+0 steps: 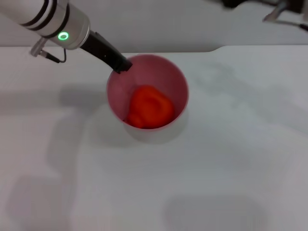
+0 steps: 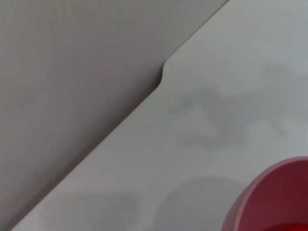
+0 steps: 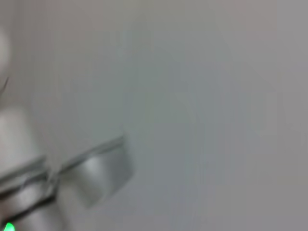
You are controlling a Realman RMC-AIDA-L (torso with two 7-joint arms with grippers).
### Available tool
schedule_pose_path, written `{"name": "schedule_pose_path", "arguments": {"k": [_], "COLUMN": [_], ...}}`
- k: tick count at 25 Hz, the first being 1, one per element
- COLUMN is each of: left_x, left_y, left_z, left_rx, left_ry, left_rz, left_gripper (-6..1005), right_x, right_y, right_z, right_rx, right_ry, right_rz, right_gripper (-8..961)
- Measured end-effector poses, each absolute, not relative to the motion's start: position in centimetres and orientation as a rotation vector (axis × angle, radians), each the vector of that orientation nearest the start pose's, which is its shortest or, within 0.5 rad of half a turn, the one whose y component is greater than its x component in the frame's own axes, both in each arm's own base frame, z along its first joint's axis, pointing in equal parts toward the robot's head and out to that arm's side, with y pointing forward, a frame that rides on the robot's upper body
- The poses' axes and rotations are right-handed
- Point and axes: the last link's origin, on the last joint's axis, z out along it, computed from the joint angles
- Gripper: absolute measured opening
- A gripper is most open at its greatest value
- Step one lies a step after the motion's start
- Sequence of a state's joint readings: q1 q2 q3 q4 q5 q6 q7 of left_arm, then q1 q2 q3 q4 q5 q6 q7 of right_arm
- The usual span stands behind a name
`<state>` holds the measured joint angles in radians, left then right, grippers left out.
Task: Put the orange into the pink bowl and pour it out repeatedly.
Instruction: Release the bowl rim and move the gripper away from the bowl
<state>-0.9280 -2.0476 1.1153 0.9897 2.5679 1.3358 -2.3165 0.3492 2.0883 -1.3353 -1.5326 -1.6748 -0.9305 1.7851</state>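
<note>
The pink bowl (image 1: pixel 171 79) is in the middle of the head view, its mouth turned up towards the camera. The orange (image 1: pixel 150 107) lies inside it, against the near wall. My left gripper (image 1: pixel 120 66) reaches in from the upper left and is shut on the bowl's far left rim. The bowl's shadow falls on the table below and left of it. The left wrist view shows part of the bowl's rim (image 2: pixel 262 195) and a sliver of the orange (image 2: pixel 288 227). My right gripper (image 1: pixel 284 12) is moving fast at the top right edge, mostly out of frame.
The white table (image 1: pixel 216 168) runs under everything. Its far edge, with a step in it (image 1: pixel 216 48), runs along the top of the head view and also shows in the left wrist view (image 2: pixel 161 77). The right wrist view shows only the left arm (image 3: pixel 29 202), blurred.
</note>
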Motion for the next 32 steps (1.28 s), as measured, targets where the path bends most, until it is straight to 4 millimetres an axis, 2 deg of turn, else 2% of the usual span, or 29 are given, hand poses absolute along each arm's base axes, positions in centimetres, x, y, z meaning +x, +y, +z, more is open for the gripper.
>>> {"name": "schedule_pose_path", "arguments": {"k": [4,5,6,10,14,19,23,32], "left_x": [-13.7,-13.7,-14.0,-14.3,-14.7,-14.9,-15.2,-15.6], "left_y": [43.8,43.8,43.7,43.7,43.6,43.5,43.2,41.5], "left_z": [1.0,1.0,1.1,1.1,1.0,0.9,0.7,1.0], "left_rx": [-2.605,-2.605,-2.6,-2.596,-2.592,-2.585,-2.588,-2.646], "left_ry": [-0.697,-0.697,-0.709,-0.721,-0.742,-0.771,-0.81,-0.894], "left_rz": [0.241,0.241,0.239,0.237,0.236,0.235,0.247,0.404], "left_gripper": [44,44,44,44,44,45,45,45], "right_x": [13.5,15.5,15.5,19.7,24.3,28.7,29.6,29.4], "right_y": [36.3,35.7,35.7,34.1,31.8,29.6,29.2,29.6], "right_z": [8.7,9.6,9.6,11.3,12.4,13.1,13.2,12.7], "right_rx": [-2.126,-2.008,-2.008,-1.741,-1.463,-1.217,-1.187,-1.201], "right_ry": [0.109,0.091,0.091,0.062,0.027,0.053,0.077,0.077], "right_rz": [0.973,1.042,1.042,1.161,1.204,1.17,1.159,1.158], "right_gripper": [548,548,548,547,546,546,546,546]}}
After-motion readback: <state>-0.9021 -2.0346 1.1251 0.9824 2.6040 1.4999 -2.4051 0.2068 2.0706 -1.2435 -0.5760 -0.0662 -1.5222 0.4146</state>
